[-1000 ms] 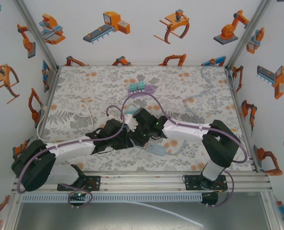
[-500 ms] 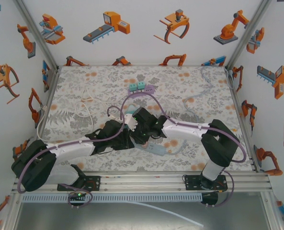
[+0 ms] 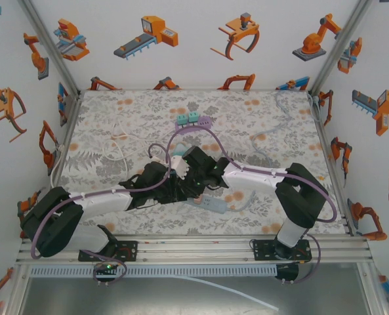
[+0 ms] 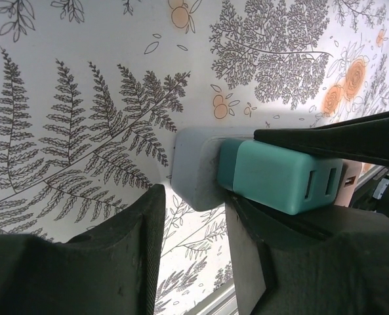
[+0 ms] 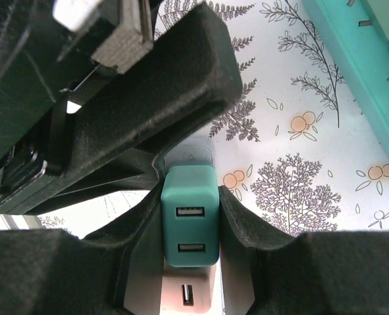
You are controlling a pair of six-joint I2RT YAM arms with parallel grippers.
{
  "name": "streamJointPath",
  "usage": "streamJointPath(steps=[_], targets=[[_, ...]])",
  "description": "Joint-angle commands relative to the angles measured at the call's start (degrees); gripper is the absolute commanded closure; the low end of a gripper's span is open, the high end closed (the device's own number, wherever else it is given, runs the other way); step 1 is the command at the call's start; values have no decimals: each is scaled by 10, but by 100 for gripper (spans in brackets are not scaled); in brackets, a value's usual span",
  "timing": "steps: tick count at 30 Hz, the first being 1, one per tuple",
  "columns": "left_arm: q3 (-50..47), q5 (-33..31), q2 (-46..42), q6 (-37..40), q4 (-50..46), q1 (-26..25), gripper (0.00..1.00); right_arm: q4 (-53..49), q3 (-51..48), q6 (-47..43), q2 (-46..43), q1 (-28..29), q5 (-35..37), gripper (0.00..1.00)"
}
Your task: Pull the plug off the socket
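Observation:
The teal plug (image 5: 189, 213), a block with two USB ports, sits in the end of a grey socket strip (image 4: 194, 172). My right gripper (image 5: 189, 193) is shut on the plug, one finger pressed on each side. In the left wrist view the plug (image 4: 279, 174) lies just right of the strip's end. My left gripper (image 4: 194, 203) is closing on that end with its fingertips (image 4: 243, 230). From above, both wrists meet at mid-table and cover the plug. The socket strip (image 3: 214, 205) sticks out toward the near right.
A purple and teal connector block (image 3: 193, 120) lies at the back centre. White cable (image 3: 119, 147) loops on the left and a pale cable (image 3: 273, 131) on the right. A teal strip with slots (image 5: 365, 59) lies close beside the right wrist.
The right jaws have closed onto the plug. The left jaws briefly loosened and are closing on the strip again, and the left arm shifted slightly.

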Motion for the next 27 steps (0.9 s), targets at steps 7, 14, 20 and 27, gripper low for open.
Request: streamJointPath(steps=[7, 14, 20, 27], targets=[[-14, -52, 46, 9, -188, -9, 60, 91, 23, 103, -51, 0, -42, 100], [4, -86, 100, -12, -209, -5, 61, 92, 20, 58, -72, 19, -80, 100], [1, -90, 130, -29, -190, -3, 63, 131, -7, 69, -108, 8, -69, 100], [0, -91, 137, -26, -185, 0, 65, 127, -12, 54, -123, 5, -46, 100]])
